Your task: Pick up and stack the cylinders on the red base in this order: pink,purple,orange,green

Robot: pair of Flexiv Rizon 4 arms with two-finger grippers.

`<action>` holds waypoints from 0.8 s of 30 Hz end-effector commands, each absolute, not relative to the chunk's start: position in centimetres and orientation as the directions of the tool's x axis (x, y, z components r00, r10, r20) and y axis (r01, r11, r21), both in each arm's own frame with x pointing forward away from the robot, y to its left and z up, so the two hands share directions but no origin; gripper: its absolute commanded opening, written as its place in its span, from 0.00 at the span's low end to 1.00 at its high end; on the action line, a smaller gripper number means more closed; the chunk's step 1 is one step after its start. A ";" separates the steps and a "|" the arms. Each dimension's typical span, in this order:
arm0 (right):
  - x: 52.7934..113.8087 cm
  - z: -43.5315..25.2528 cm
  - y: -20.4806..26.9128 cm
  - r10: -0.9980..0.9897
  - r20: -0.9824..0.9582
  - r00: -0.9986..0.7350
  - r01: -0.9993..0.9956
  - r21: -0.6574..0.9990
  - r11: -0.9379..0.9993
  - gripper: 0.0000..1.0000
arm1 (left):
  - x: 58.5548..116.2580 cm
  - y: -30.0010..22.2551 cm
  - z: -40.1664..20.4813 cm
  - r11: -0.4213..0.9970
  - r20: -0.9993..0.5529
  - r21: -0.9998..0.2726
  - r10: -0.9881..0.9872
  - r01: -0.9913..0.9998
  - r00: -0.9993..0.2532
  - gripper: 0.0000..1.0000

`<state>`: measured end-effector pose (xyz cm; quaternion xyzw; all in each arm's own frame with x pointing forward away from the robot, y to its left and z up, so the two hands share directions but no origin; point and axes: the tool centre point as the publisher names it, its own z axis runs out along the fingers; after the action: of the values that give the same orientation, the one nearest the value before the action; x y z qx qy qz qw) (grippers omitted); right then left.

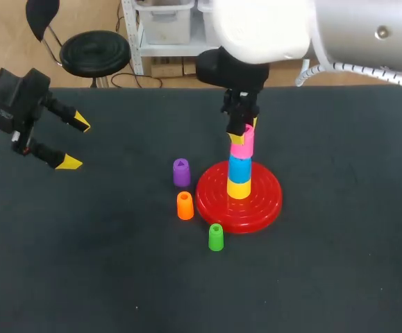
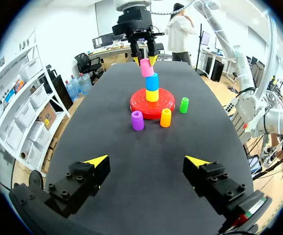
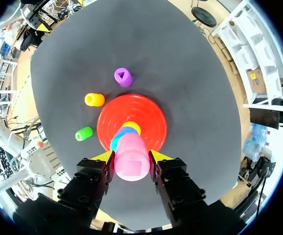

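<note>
The red base (image 1: 260, 207) (image 2: 137, 105) (image 3: 146, 110) stands mid-table and carries a yellow cylinder (image 1: 239, 189) with a blue cylinder (image 1: 239, 167) on it. My right gripper (image 1: 242, 125) (image 3: 131, 157) is shut on the pink cylinder (image 1: 243, 143) (image 2: 146, 67) (image 3: 131, 159), which sits slightly tilted on top of the blue one. On the table left of the base stand the purple cylinder and the orange cylinder, and in front of it, slightly left, the green cylinder (image 1: 216, 236) (image 3: 84, 133). My left gripper (image 1: 73, 142) (image 2: 146, 161) hangs open over the far left, away from them all.
The dark mat (image 1: 325, 277) covers the whole table. My right arm's white body (image 1: 291, 28) hangs over the back middle.
</note>
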<state>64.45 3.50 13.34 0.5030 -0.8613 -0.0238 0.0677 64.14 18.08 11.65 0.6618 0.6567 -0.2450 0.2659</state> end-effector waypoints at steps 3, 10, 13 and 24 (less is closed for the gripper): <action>64.1 13.3 4.0 -0.863 0.104 -0.494 -0.862 0.072 0.502 0.00 | 64.1 18.1 11.6 0.004 -0.674 0.032 0.739 0.999 0.018 1.00; 63.5 13.5 4.1 -0.864 0.093 -0.495 -0.863 0.064 0.501 0.00 | 64.1 18.1 11.6 0.004 -0.674 0.032 0.739 0.999 0.018 1.00; 63.3 13.6 3.8 -0.858 0.090 -0.505 -0.858 0.058 0.511 0.00 | 64.1 18.1 11.6 0.004 -0.674 0.032 0.739 0.999 0.018 1.00; 63.1 13.3 3.6 -0.855 0.093 -0.511 -0.854 0.059 0.517 0.00 | 64.1 18.1 11.6 0.004 -0.674 0.032 0.739 0.999 0.018 1.00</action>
<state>63.40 3.74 13.48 0.4920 -0.8686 -0.0031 0.0594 64.14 18.08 11.65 0.6618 0.6567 -0.2450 0.2659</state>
